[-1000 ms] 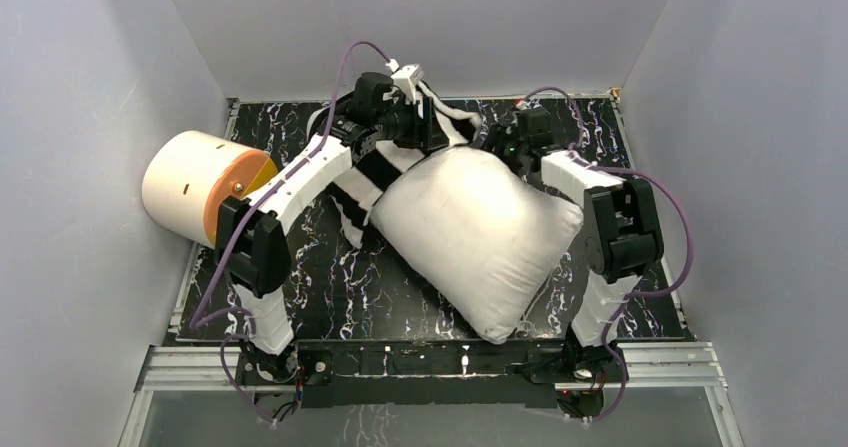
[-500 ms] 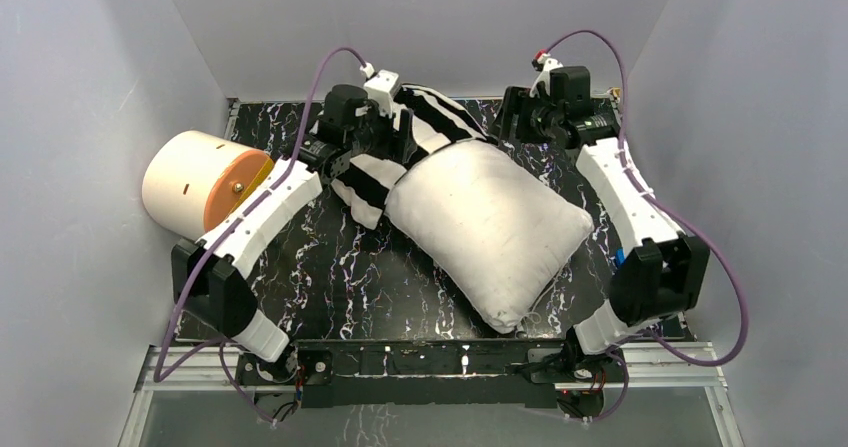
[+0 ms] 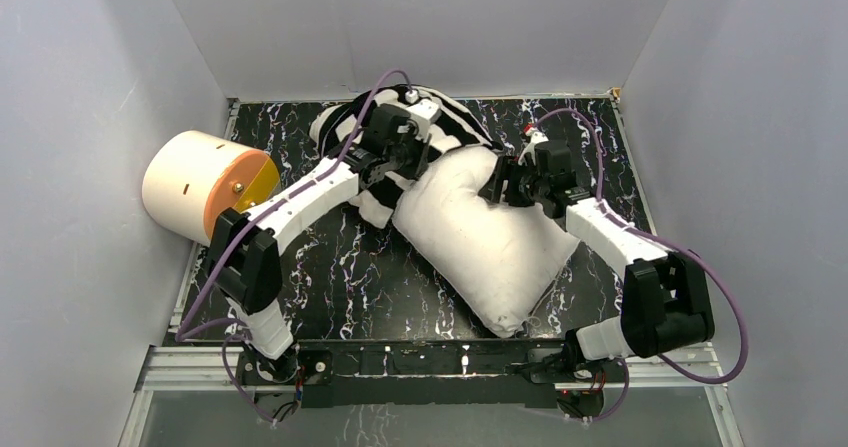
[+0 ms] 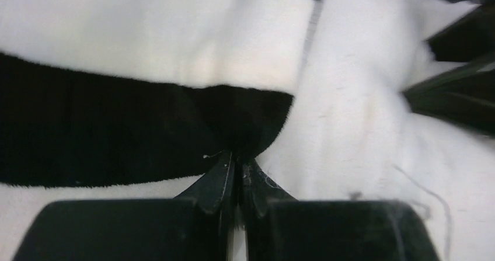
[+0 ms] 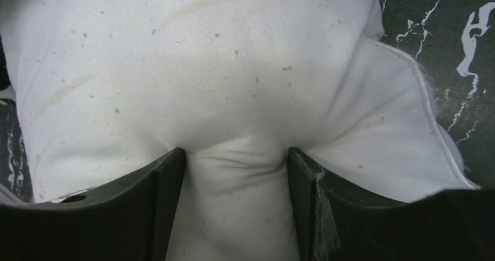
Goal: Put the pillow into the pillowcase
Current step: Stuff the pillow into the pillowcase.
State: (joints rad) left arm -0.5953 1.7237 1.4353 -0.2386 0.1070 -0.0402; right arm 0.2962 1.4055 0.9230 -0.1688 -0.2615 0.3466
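Pillow (image 3: 490,252): laid slantwise across the middle of the table (image 3: 330,287), with its near corner toward the arm bases and its far end pressed against the pillowcase

Pillowcase (image 3: 455,117): bunched in a heap at the far edge of the table, touching the pillow's far end; how much of the pillow is tucked inside cannot be told

Left gripper (image 3: 418,155): set at the seam where stripes meet pillow; in the wrist view its jaws are seen pinched together on a puckered fold of black stripe, so the pillowcase is held

Right gripper (image 5: 236,156): pushed into the pillow's far right part; its jaws are kept wide apart, and a creased wad of white fabric bulges up between them, so the pillow is pressed, not held

Cylinder (image 3: 200,187): laid on its side at the left edge, orange face turned toward the table, well apart from both fabrics
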